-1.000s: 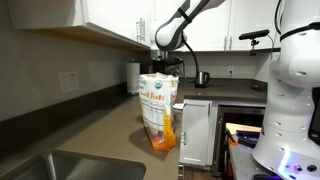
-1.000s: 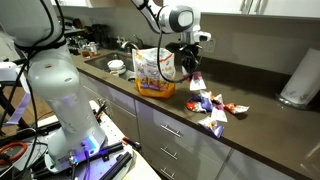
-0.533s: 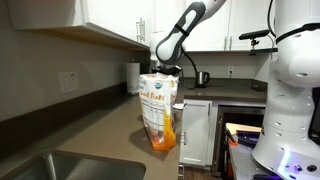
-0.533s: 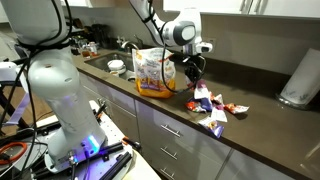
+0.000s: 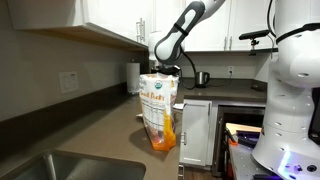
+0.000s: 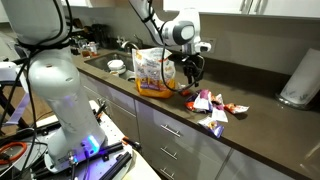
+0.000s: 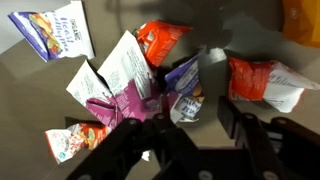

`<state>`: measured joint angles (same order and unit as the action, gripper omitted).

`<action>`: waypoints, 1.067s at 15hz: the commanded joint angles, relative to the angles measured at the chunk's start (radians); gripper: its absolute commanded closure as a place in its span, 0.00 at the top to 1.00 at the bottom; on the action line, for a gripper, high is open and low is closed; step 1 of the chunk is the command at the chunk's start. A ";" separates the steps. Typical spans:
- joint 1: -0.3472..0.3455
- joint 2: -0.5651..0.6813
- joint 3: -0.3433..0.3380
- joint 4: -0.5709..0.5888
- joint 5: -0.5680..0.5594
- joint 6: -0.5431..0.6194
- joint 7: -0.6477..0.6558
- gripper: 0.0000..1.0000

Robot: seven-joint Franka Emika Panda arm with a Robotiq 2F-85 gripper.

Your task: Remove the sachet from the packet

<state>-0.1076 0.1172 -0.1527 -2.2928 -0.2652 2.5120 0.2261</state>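
We see a long dark countertop [image 6: 262,128] running through a kitchen, with white cabinets above it in an exterior view. The arm [image 5: 190,22] reaches in from above and bends down towards the counter. The packet [image 6: 151,72] stands upright on the countertop near its front edge, white at the top with orange lettering and orange-yellow below. In both exterior views it stands on its own, and nothing grips it. A white paper-towel roll [image 6: 298,80] stands well apart from it, towards the far end of the counter.

The gripper [image 6: 190,76] hangs just beside the packet, above the counter and pointing down. In the wrist view its two dark fingers [image 7: 150,150] stand wide apart with nothing held between them.

Below the gripper lie loose sachets [image 6: 210,108], flat on the countertop in a small scatter. The wrist view shows a white sachet [image 7: 120,65] overlapping a purple sachet [image 7: 108,105], and an orange-red sachet [image 7: 160,40] just above them. Another sachet [image 7: 262,82] lies off to one side. We cannot read their small print.
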 commanded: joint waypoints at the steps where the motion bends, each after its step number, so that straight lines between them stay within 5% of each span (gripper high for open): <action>1: 0.028 -0.116 0.029 -0.005 0.035 -0.121 -0.025 0.85; 3: 0.042 -0.174 0.053 0.005 0.041 -0.203 -0.029 0.98; 10: 0.064 -0.328 0.124 0.087 0.036 -0.499 -0.033 1.00; 16: 0.063 -0.366 0.146 0.131 0.031 -0.589 -0.030 1.00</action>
